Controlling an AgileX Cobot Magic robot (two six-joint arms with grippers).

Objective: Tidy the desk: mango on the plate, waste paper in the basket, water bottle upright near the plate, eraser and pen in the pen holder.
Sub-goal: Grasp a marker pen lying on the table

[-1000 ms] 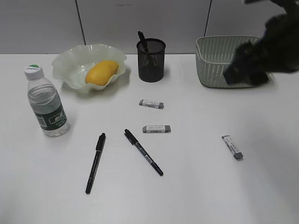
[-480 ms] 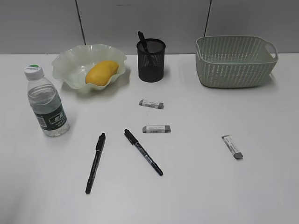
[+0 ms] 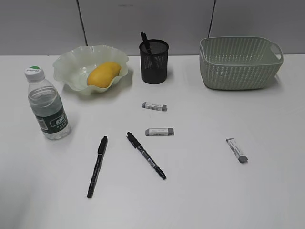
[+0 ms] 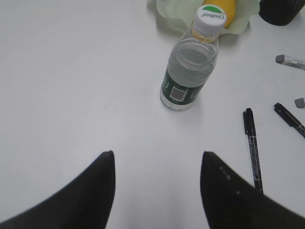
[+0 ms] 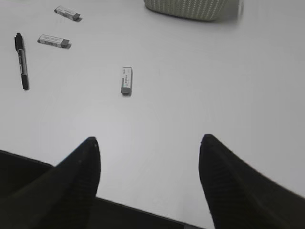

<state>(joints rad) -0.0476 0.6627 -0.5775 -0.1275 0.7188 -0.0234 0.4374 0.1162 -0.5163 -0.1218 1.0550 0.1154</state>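
Note:
The mango (image 3: 103,74) lies in the ruffled green plate (image 3: 71,62) at the back left. The water bottle (image 3: 46,103) stands upright left of the plate; it also shows in the left wrist view (image 4: 190,62). The pen holder (image 3: 154,61) holds one pen. Two black pens (image 3: 97,166) (image 3: 146,155) and three erasers (image 3: 154,106) (image 3: 159,131) (image 3: 237,150) lie on the desk. The basket (image 3: 240,62) is at the back right. No waste paper shows. My left gripper (image 4: 157,160) is open and empty, short of the bottle. My right gripper (image 5: 148,143) is open and empty over the desk's front edge.
The white desk ends at a grey panelled wall behind. In the right wrist view the nearest eraser (image 5: 126,80) lies ahead of the jaws, with a pen (image 5: 21,61) and two more erasers (image 5: 54,41) (image 5: 67,13) at the far left.
One second ago the right arm was in front of the basket at the upper right of the exterior view. It has withdrawn out of that view. Nothing on the desk has moved.

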